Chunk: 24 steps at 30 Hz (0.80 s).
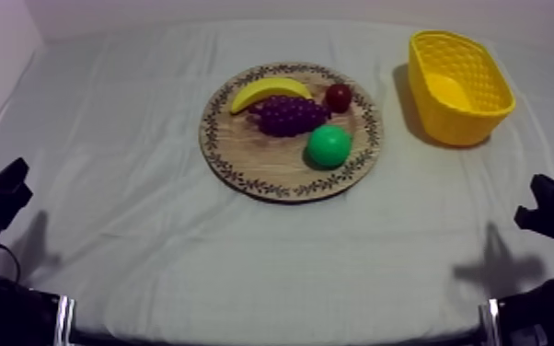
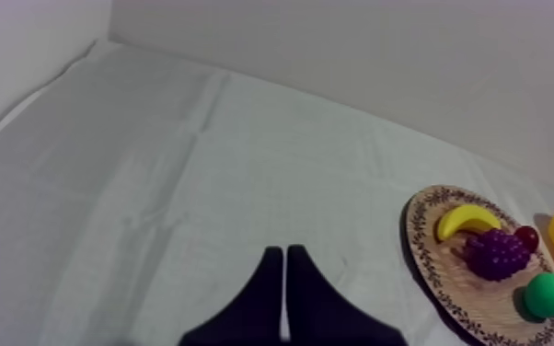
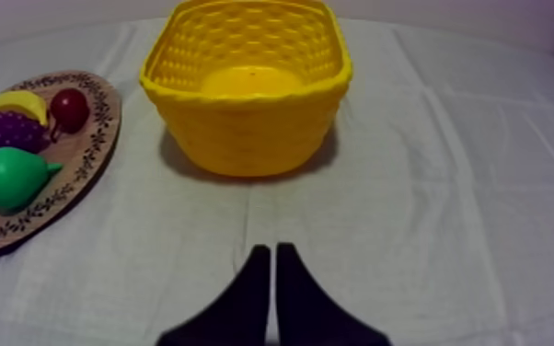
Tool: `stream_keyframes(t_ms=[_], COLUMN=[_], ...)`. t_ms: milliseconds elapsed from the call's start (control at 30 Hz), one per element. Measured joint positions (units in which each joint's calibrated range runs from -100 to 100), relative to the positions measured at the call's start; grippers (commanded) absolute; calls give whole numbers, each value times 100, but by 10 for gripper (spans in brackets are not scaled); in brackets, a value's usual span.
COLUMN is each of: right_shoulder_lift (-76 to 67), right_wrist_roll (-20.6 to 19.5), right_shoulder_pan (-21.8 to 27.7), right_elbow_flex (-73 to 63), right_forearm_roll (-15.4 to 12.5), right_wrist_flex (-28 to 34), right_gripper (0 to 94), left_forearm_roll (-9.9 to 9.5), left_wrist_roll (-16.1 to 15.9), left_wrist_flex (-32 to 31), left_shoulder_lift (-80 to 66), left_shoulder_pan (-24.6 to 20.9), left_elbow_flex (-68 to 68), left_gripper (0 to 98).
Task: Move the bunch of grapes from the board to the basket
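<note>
The purple bunch of grapes lies in the middle of the round wooden board, between the other fruit. To the board's right stands the yellow basket, with nothing in it. My left gripper hovers above the table's left, far from the board, and in the left wrist view its fingers lie together as a narrow wedge over bare cloth. My right gripper hovers above the table at the right; its wedge is shut and points at the basket, with the grapes beside it.
On the board a banana lies behind the grapes, a small red fruit at their right end, and a green pear in front of them. Grey-white cloth covers the table around the board and the basket.
</note>
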Motion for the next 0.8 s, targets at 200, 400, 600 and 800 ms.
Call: stream_keyframes(t_ms=[200,400,600,800], right_shoulder_lift=[-7,-7,-7,-7], right_wrist_roll=[232,390,361,392], right_shoulder_pan=[-255,-288,-288,-327], right_elbow_flex=[87,87,87,80], right_forearm_roll=[-6,-6,-17,-12], right_wrist_flex=[-473,-404,-444,-444], right_gripper=[4,4,4,4], left_forearm_roll=[0,0,0,0], left_wrist_roll=[0,0,0,0], left_wrist_flex=[0,0,0,0], left_shoulder_lift=[0,0,0,0], left_shoulder_pan=[0,0,0,0], left_elbow_flex=[0,0,0,0], left_gripper=[1,1,1,1])
